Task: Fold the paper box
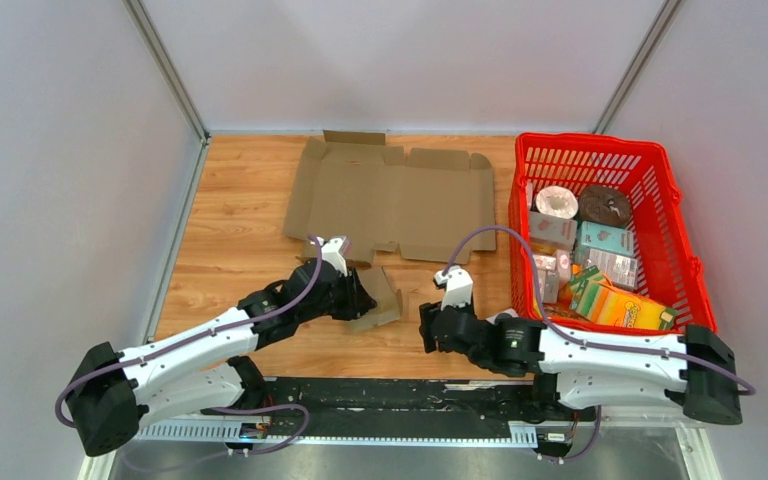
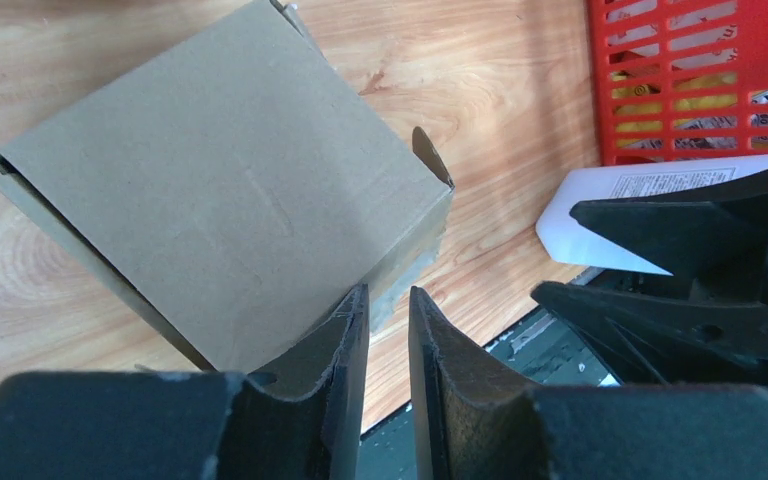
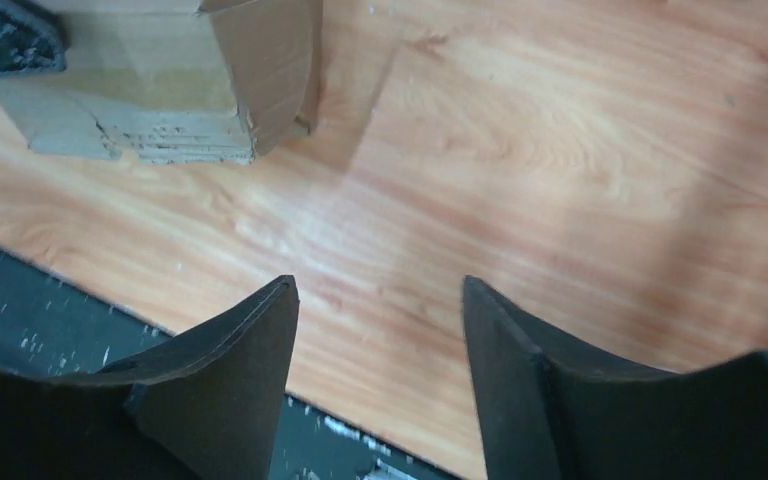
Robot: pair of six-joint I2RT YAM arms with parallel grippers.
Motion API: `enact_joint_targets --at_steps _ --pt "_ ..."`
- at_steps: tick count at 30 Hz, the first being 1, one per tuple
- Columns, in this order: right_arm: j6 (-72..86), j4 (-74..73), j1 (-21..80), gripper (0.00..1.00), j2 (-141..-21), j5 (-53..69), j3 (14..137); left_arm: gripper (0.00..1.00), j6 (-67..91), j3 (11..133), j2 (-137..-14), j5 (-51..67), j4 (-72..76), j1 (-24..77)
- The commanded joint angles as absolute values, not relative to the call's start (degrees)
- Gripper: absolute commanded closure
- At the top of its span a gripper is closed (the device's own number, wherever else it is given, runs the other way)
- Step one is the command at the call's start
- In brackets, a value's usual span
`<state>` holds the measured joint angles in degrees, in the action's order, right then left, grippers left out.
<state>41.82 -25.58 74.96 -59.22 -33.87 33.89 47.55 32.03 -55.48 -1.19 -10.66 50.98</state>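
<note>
Small part-folded box [image 1: 380, 303] on the table [image 1: 240, 200] near its front edge, touching or just beside the left gripper [image 1: 362, 297], jaws a narrow empty gap apart at the box's near corner. Right gripper [image 1: 428, 328] spread wide, holding nothing, low over bare wood just beside the box. Flat card [image 1: 390, 195] just behind, red basket [image 1: 580, 140] to the right. Loose flap [image 3: 270, 60] on the side facing the right gripper. Probably best: steady the box with the left, press the flap home along its crease with the right, and avoid pushing the box off the front edge
</note>
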Motion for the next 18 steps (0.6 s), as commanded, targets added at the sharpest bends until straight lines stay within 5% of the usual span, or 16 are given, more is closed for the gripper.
enact_joint_targets --at_steps 1,11,18 --pt "41.69 -33.05 74.80 0.32 -53.62 -25.51 35.48 0.71 50.71 29.19 -53.70 0.61 -2.73 51.42" --pt "25.06 -25.67 54.09 0.29 -65.89 -0.89 49.99 0.66 49.22 28.47 -49.94 1.84 -5.70 51.50" --pt "20.05 -26.45 51.59 0.43 -80.58 2.99 60.63 0.59 44.21 35.42 -43.59 -6.41 -16.17 50.81"
